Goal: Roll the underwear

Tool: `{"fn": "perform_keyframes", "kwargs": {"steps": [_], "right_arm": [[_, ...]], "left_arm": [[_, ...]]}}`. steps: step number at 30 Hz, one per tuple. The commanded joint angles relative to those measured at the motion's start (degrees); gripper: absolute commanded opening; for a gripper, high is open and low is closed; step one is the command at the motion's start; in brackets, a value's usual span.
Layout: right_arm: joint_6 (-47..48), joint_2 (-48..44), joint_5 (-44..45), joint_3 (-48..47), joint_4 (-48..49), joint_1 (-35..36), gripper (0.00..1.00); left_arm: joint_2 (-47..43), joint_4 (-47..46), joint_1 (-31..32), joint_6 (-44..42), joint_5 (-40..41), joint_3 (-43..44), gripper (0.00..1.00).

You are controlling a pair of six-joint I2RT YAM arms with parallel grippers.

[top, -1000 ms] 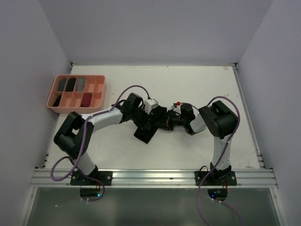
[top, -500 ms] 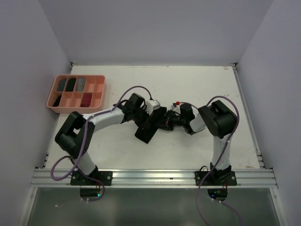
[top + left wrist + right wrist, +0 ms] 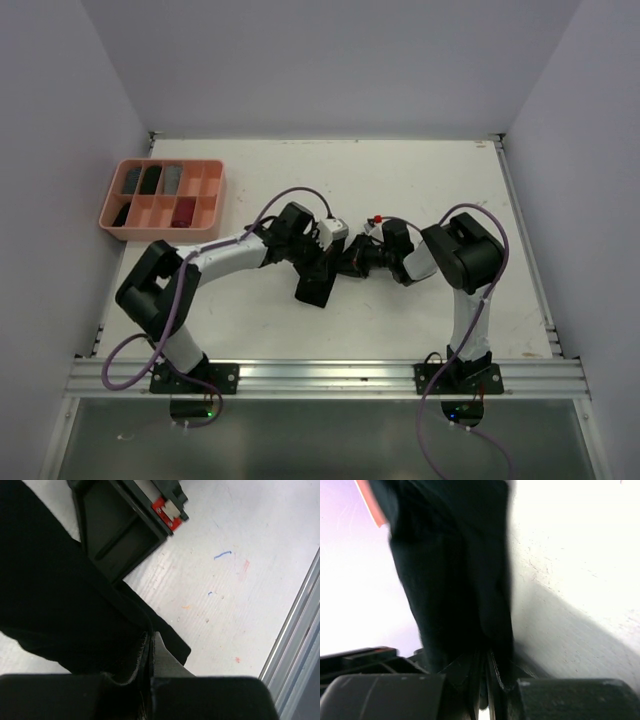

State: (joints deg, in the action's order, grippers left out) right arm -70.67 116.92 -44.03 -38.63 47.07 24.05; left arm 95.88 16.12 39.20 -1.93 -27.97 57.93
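The black underwear lies bunched on the white table between the two arms, one end hanging toward the near edge. My left gripper is shut on one edge of it; in the left wrist view the cloth fills the left side and its frayed hem is pinched between the closed left gripper. My right gripper faces the left one from the right and is shut on the same garment; in the right wrist view the black cloth runs down into the right gripper.
A salmon-pink compartment tray stands at the back left with several dark and grey rolled items in it. The right gripper's body shows close ahead in the left wrist view. An aluminium rail runs along the near edge.
My left gripper has closed on the black cloth and slid slightly right and nearer. The cloth's hanging end has shifted a little right. The right arm has stayed put.
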Motion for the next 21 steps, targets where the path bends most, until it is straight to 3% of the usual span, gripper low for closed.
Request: {"fn": "perform_keyframes", "kwargs": {"steps": [1, 9, 14, 20, 21], "right_arm": [[-1.9, 1.1, 1.6, 0.2, -6.1, 0.2, 0.12], [-1.5, 0.7, 2.2, 0.6, -6.8, 0.4, 0.12], [-0.3, -1.0, 1.5, 0.3, -8.5, 0.3, 0.14], [2.5, -2.7, -2.0, -2.8, -12.1, 0.3, 0.25], [2.9, -3.8, -2.5, -3.1, -12.9, 0.2, 0.30]], "left_arm": [[-0.3, -2.6, 1.7, 1.5, -2.3, -3.0, 0.00], [7.6, -7.9, 1.8, 7.9, -2.9, -4.1, 0.00], [7.9, -8.7, 1.5, 9.8, -2.7, -2.0, 0.00], [3.6, -7.9, -1.6, 11.6, -0.1, -2.8, 0.00], [3.8, -7.9, -3.0, 11.8, 0.1, -3.0, 0.00]]}}
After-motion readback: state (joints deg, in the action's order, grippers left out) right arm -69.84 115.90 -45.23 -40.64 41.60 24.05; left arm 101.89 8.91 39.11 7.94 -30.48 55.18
